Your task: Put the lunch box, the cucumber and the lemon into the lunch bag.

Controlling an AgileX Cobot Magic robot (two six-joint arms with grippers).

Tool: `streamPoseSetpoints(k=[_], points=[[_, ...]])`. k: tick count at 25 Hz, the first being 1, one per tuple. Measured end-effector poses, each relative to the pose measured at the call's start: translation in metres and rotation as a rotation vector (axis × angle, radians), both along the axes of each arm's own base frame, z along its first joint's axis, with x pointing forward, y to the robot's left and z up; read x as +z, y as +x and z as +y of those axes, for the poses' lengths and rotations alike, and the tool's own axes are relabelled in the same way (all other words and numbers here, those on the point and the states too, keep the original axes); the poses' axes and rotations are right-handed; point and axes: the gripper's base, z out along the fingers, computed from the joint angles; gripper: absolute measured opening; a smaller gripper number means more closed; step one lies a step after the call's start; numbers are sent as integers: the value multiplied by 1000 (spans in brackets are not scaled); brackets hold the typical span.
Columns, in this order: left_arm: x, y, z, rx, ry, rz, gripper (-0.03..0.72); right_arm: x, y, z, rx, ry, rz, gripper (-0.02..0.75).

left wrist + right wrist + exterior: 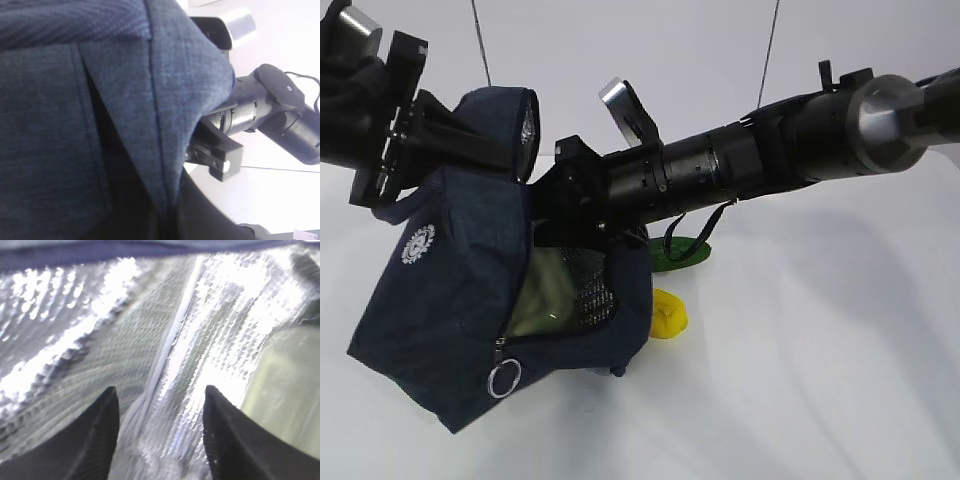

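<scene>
The navy lunch bag (450, 300) lies tipped with its mouth toward the right, and its flap is lifted at the upper left. My left gripper (420, 130) is shut on that flap; in the left wrist view the bag's fabric (100, 125) hides the jaws. My right arm reaches into the bag. The right gripper (160, 389) stands open against the silver lining (100, 340), with nothing between its fingers. The pale green lunch box (545, 295) sits inside the bag, and shows beside the right finger as the lunch box (287, 390). The lemon (668, 313) and the cucumber (682, 252) lie on the table behind the bag.
The white table (820, 380) stretches to the right and front of the bag. The zipper's metal ring pull (504, 380) hangs at the bag's lower front edge. My right forearm (770, 150) crosses above the cucumber and lemon.
</scene>
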Motion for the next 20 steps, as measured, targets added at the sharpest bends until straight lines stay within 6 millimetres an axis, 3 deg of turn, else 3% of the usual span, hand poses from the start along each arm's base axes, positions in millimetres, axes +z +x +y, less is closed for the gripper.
streamPoseSetpoints(k=[7, 12, 20], points=[[0, 0, -1, -6, -9, 3, -3, 1, -2, 1, 24, 17, 9, 390], [-1, 0, 0, -3, 11, -6, -3, 15, 2, -5, 90, 55, -24, 390], [-2, 0, 1, -5, 27, -9, -3, 33, 23, -39, 142, 4, -104, 390]])
